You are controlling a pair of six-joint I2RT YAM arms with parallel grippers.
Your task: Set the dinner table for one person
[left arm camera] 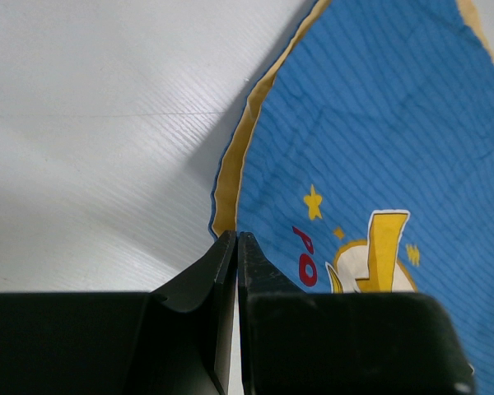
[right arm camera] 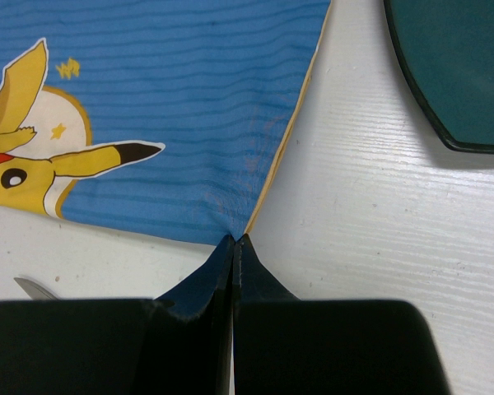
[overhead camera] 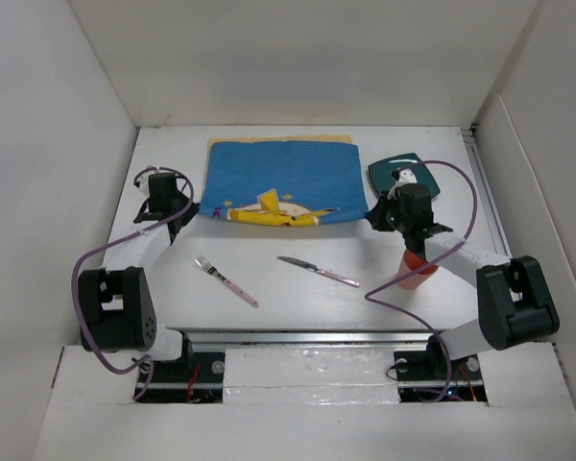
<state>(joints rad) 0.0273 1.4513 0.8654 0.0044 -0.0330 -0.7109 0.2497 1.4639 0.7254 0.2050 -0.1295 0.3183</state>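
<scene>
A blue cloth placemat (overhead camera: 278, 178) with a yellow cartoon figure lies at the back middle of the white dinner table (overhead camera: 269, 312). My left gripper (overhead camera: 194, 207) is shut, pinching the mat's near left corner; in the left wrist view the closed gripper (left arm camera: 237, 239) meets the mat's yellow edge (left arm camera: 230, 177). My right gripper (overhead camera: 371, 217) is shut on the near right corner; the right wrist view shows the closed gripper (right arm camera: 235, 240) on the placemat (right arm camera: 189, 123). The mat's near edge looks slightly lifted.
A pink-handled fork (overhead camera: 226, 280) and knife (overhead camera: 317, 272) lie in front of the mat. A dark teal plate (overhead camera: 418, 175) sits right of the mat, also in the right wrist view (right arm camera: 461, 66). A red cup (overhead camera: 415, 269) stands under my right arm. White walls surround the table.
</scene>
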